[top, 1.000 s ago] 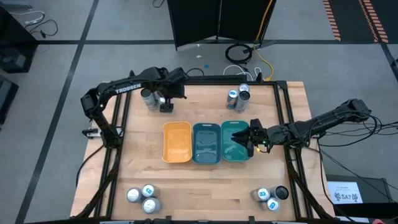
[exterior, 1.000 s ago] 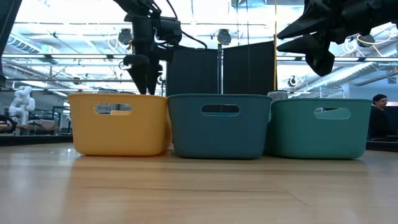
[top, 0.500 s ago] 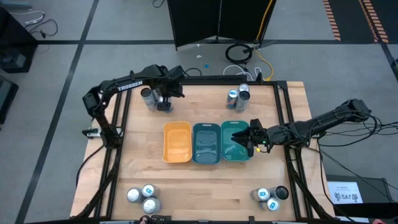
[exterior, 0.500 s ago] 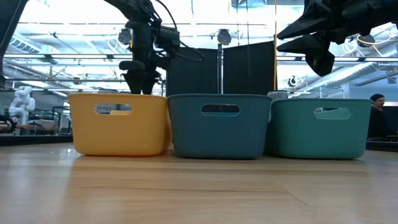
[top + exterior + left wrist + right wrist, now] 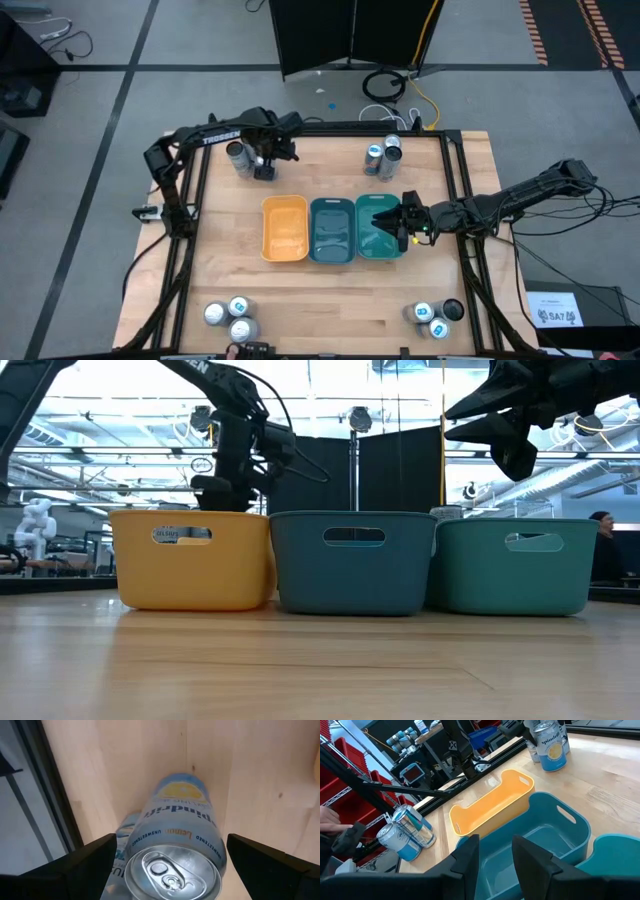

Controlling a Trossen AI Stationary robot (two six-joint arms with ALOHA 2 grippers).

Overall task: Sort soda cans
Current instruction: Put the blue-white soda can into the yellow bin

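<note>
One can — seemingly between open left jaws

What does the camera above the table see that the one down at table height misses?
Only the high view shows the groups of small metal soda cans near the table's corners, such as the front-left group, and the open left gripper beside a can. Only the low view shows the handle slot in the yellow plastic bin and the room behind. Both show the three bins and the right gripper above the lighter teal bin.
</note>
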